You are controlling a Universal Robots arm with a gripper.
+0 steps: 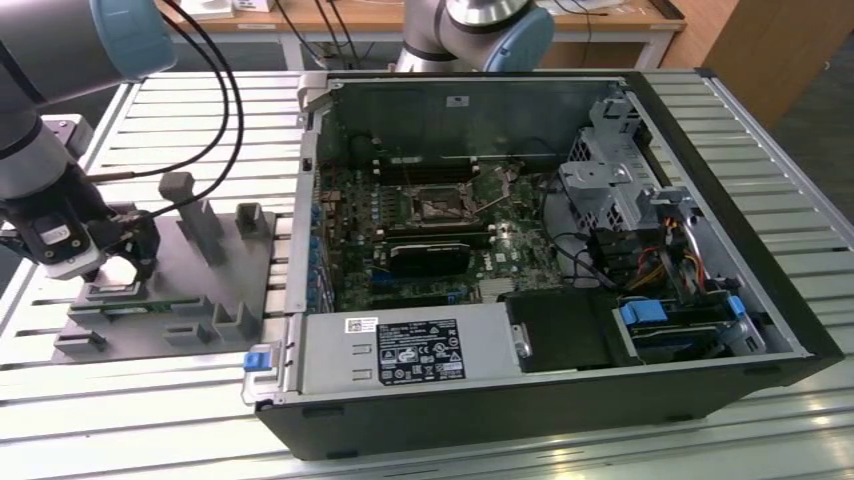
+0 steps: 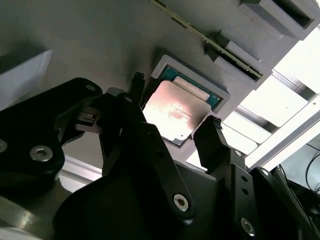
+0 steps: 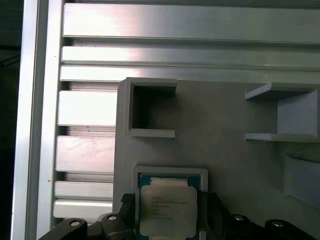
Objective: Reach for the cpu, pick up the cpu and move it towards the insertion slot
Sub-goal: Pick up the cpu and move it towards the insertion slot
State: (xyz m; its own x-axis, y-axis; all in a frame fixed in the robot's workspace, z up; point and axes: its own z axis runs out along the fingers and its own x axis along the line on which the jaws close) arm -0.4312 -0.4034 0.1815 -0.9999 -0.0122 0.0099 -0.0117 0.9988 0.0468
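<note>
Tray (image 1: pixel 174 322) sits on the counter (image 1: pixel 134 400) at the exterior view's left, with the case (image 1: pixel 534 405) just beside it on the right. The cpu (image 2: pixel 172 112) lies in a tray pocket, gripper (image 2: pixel 175 100) over it, jaws either side. Insertion slot (image 1: pixel 434 205) is mid-board inside the case.

Grey-silver arm (image 1: pixel 30 140), pale blue joint cap (image 1: pixel 127 40), black cables (image 1: pixel 236 105), black screw-studded end effector (image 2: pixel 175 100)

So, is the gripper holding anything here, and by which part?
Nothing is held: the chip lies in its pocket in the tray, with the open gripper set either side of it.
</note>
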